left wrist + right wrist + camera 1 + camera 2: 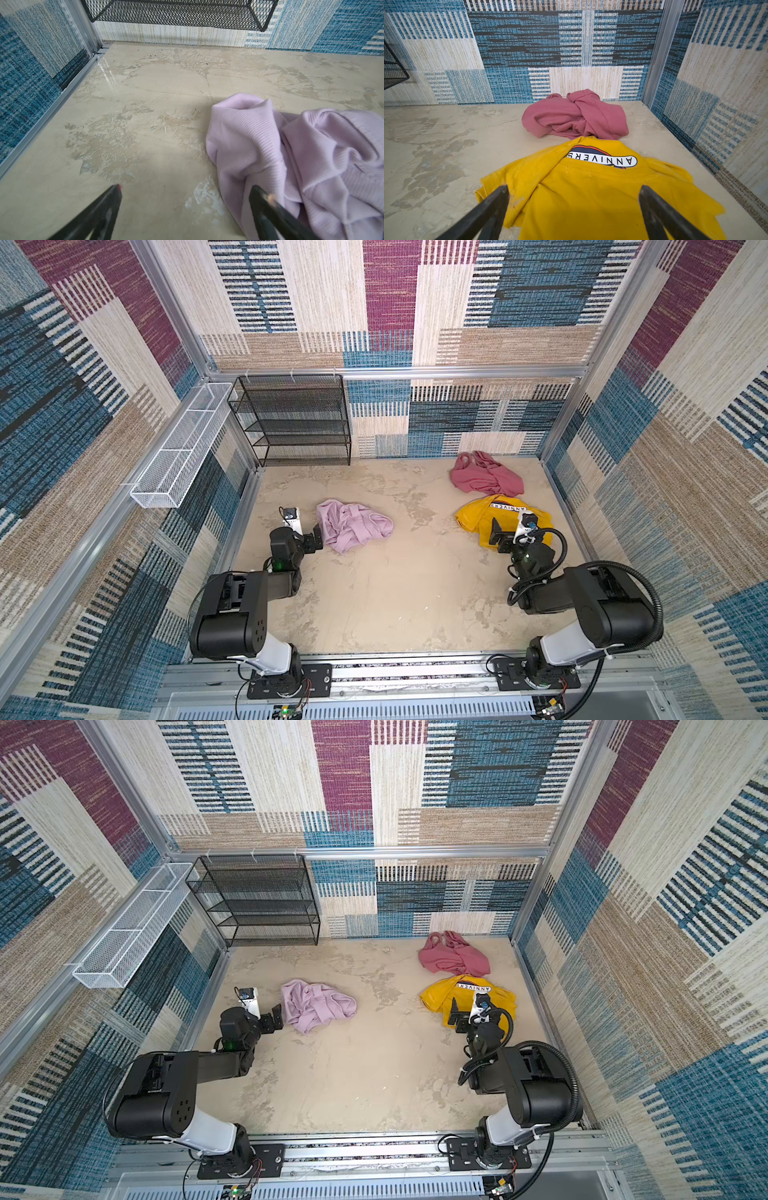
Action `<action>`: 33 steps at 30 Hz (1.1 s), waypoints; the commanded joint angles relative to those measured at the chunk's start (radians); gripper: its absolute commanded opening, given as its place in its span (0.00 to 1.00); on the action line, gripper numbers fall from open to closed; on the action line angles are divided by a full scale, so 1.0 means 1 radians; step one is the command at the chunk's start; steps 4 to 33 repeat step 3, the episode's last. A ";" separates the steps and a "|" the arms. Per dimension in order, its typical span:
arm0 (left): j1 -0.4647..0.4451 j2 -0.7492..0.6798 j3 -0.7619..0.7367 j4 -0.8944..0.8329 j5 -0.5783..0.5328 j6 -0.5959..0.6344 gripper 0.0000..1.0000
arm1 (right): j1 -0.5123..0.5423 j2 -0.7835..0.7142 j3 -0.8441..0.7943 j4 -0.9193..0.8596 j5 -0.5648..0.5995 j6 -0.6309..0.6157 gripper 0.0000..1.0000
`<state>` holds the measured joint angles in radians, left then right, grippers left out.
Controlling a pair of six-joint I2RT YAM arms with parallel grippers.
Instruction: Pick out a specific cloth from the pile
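Pale lilac ribbed cloth (311, 155), plain, crumpled in soft folds

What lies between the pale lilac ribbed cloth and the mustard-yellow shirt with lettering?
Only bare beige tabletop separates the pale lilac cloth from the mustard-yellow shirt, as both top views show.

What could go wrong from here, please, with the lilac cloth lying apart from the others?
The open left gripper sits at the edge of the cloth; pulling back might snag and drag it. The open right gripper hangs over the yellow shirt; dipping could catch the wrong garment.
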<state>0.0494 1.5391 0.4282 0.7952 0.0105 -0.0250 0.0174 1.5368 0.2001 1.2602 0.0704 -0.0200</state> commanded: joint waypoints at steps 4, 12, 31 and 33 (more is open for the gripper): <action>0.000 0.001 0.004 0.009 0.015 0.018 0.99 | 0.000 -0.001 0.001 0.042 -0.011 -0.008 1.00; 0.000 0.001 0.004 0.009 0.015 0.018 0.99 | 0.000 -0.001 0.001 0.042 -0.011 -0.008 1.00; 0.000 0.001 0.004 0.009 0.015 0.018 0.99 | 0.000 -0.001 0.001 0.042 -0.011 -0.008 1.00; 0.000 0.001 0.004 0.009 0.015 0.018 0.99 | 0.000 -0.001 0.001 0.042 -0.011 -0.008 1.00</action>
